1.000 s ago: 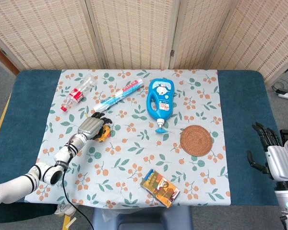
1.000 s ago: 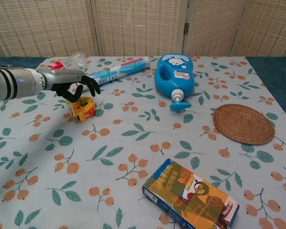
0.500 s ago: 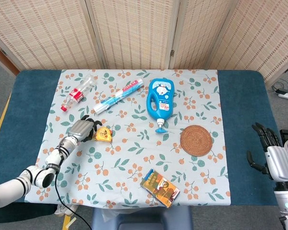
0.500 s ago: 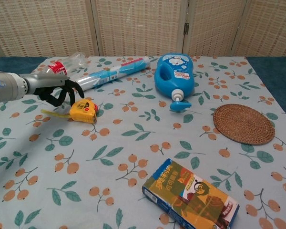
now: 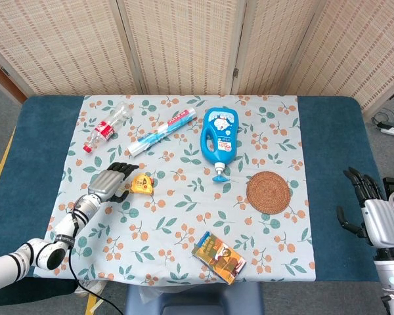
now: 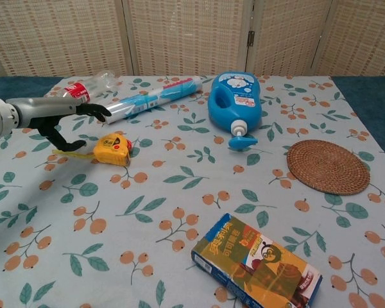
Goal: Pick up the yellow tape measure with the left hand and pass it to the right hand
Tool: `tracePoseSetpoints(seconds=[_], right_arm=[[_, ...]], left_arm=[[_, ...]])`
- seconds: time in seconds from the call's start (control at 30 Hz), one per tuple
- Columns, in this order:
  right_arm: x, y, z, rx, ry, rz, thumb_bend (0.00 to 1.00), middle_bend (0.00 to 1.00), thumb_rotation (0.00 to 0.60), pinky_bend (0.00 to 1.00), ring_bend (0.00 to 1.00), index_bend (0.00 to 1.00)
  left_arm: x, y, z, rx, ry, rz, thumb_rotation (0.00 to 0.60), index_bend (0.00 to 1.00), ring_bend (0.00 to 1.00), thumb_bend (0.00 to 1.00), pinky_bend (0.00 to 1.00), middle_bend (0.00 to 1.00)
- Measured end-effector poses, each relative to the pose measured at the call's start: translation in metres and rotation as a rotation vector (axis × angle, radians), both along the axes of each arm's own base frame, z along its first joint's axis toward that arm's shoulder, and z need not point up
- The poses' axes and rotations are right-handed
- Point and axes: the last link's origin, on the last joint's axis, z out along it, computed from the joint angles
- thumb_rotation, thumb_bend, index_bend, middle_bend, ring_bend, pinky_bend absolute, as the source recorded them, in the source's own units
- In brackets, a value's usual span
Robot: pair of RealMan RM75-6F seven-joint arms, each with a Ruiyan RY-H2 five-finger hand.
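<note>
The yellow tape measure [image 5: 142, 184] [image 6: 112, 149] lies on the flowered tablecloth, a short length of its tape pulled out to the left. My left hand [image 5: 108, 182] [image 6: 65, 122] hovers just left of it with fingers spread and nothing in them, a small gap between fingertips and the case. My right hand [image 5: 371, 213] hangs open off the table's right edge over the blue cloth, seen only in the head view.
A blue detergent bottle [image 5: 218, 140] lies mid-table, a woven coaster [image 5: 268, 191] to its right. A long plastic-wrapped roll and a clear plastic bottle [image 5: 107, 127] lie at the back left. A small printed box [image 5: 218, 256] sits near the front edge.
My left hand let go of the tape measure and drew back to the left. The tape measure tipped down flat onto the cloth. The right hand stayed put.
</note>
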Motion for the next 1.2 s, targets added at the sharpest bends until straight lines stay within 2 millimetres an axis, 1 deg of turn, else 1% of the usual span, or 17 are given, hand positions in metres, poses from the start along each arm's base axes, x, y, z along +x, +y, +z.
tracePoseSetpoints(seconds=[0.13, 0.23, 0.47, 0.6, 0.67, 0.77, 1.03, 1.13, 1.2], right_arm=[[0.001, 0.0, 0.001, -0.003, 0.001, 0.003, 0.54, 0.06, 0.6, 0.0, 0.08, 0.09], [0.0, 0.002, 0.003, -0.009, 0.002, 0.001, 0.54, 0.07, 0.6, 0.0, 0.08, 0.09], [-0.002, 0.003, 0.003, -0.007, 0.0, -0.009, 0.54, 0.07, 0.6, 0.0, 0.08, 0.09], [-0.003, 0.004, 0.003, -0.007, -0.001, -0.013, 0.54, 0.07, 0.6, 0.0, 0.09, 0.09], [-0.004, 0.004, 0.003, -0.008, -0.002, -0.016, 0.54, 0.07, 0.6, 0.0, 0.09, 0.09], [-0.006, 0.004, 0.003, -0.007, -0.004, -0.02, 0.54, 0.07, 0.6, 0.0, 0.09, 0.09], [-0.007, 0.002, 0.002, -0.004, -0.006, -0.019, 0.54, 0.07, 0.6, 0.0, 0.09, 0.09], [-0.007, 0.003, 0.002, -0.006, -0.006, -0.02, 0.54, 0.07, 0.6, 0.0, 0.09, 0.09], [-0.007, 0.003, 0.002, -0.007, -0.007, -0.02, 0.54, 0.07, 0.6, 0.0, 0.09, 0.09]], left_arm=[[0.003, -0.002, -0.01, -0.008, 0.039, -0.019, 0.6, 0.05, 0.0, 0.37, 0.0, 0.05], [0.007, -0.001, -0.022, -0.004, 0.058, -0.028, 0.6, 0.08, 0.03, 0.37, 0.0, 0.05], [0.012, 0.008, -0.039, 0.034, 0.093, -0.015, 0.6, 0.14, 0.08, 0.37, 0.0, 0.1], [0.015, 0.014, -0.043, 0.064, 0.107, -0.008, 0.6, 0.18, 0.11, 0.37, 0.0, 0.15], [0.017, 0.015, -0.045, 0.073, 0.109, -0.003, 0.6, 0.22, 0.13, 0.37, 0.0, 0.19], [0.018, 0.016, -0.046, 0.083, 0.11, 0.0, 0.6, 0.25, 0.14, 0.37, 0.0, 0.21], [0.018, 0.017, -0.049, 0.079, 0.107, 0.019, 0.6, 0.26, 0.17, 0.37, 0.0, 0.24], [0.018, 0.018, -0.05, 0.081, 0.104, 0.022, 0.6, 0.29, 0.19, 0.37, 0.0, 0.28], [0.018, 0.018, -0.05, 0.084, 0.096, 0.025, 0.6, 0.34, 0.23, 0.38, 0.0, 0.33]])
